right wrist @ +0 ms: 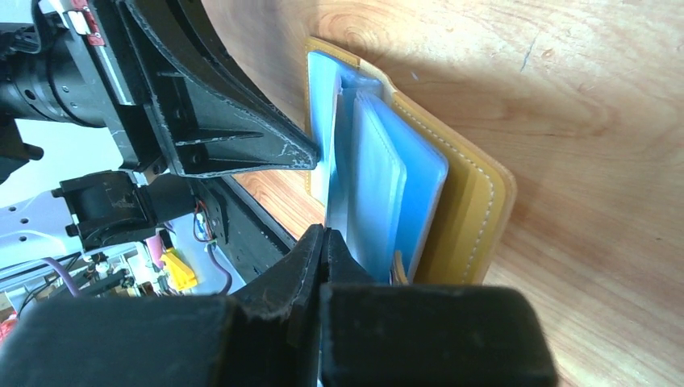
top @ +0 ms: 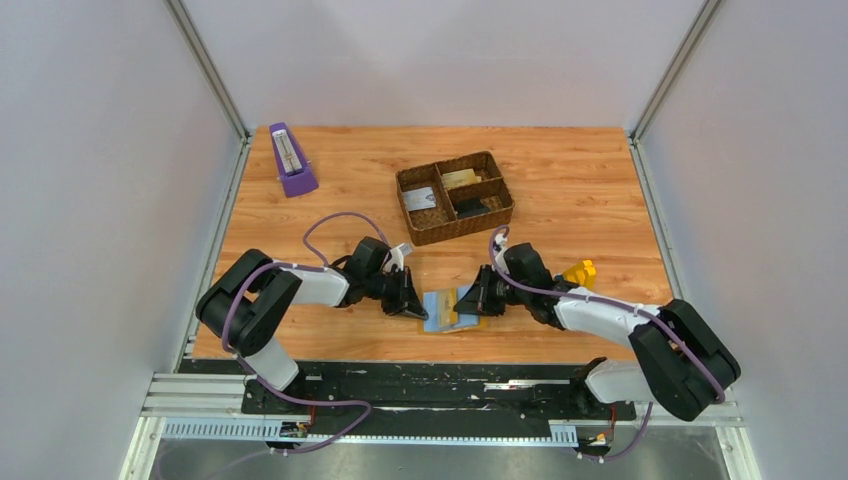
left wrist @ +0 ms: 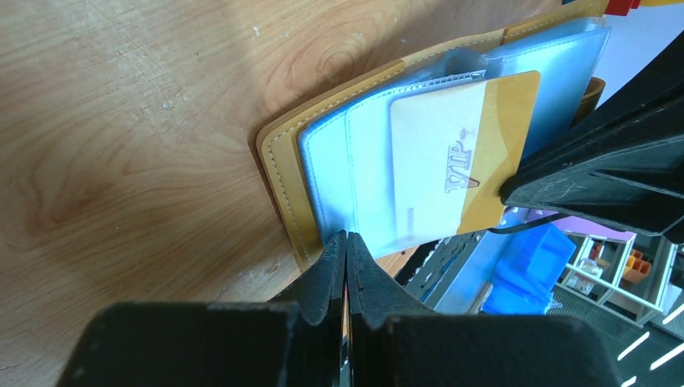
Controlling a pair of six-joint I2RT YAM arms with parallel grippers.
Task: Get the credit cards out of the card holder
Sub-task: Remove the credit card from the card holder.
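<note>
The card holder (top: 447,311) lies open near the table's front edge, mustard outside (left wrist: 282,173) with light blue-grey pockets (right wrist: 419,193). A cream and mustard credit card (left wrist: 452,153) marked VIP shows on one pocket leaf. My left gripper (top: 412,300) (left wrist: 346,236) is shut, its tips pinching the near edge of a pocket leaf. From the other side, my right gripper (top: 472,298) (right wrist: 324,231) is shut at the card's mustard edge, where its tip (left wrist: 506,191) meets the card. Any other cards stay hidden in the pockets.
A brown woven tray (top: 405,182) with small items stands behind the holder at centre. A purple metronome (top: 291,160) sits at the back left. A small yellow object (top: 580,271) lies by the right arm. The table's front edge (top: 440,352) runs just below the holder.
</note>
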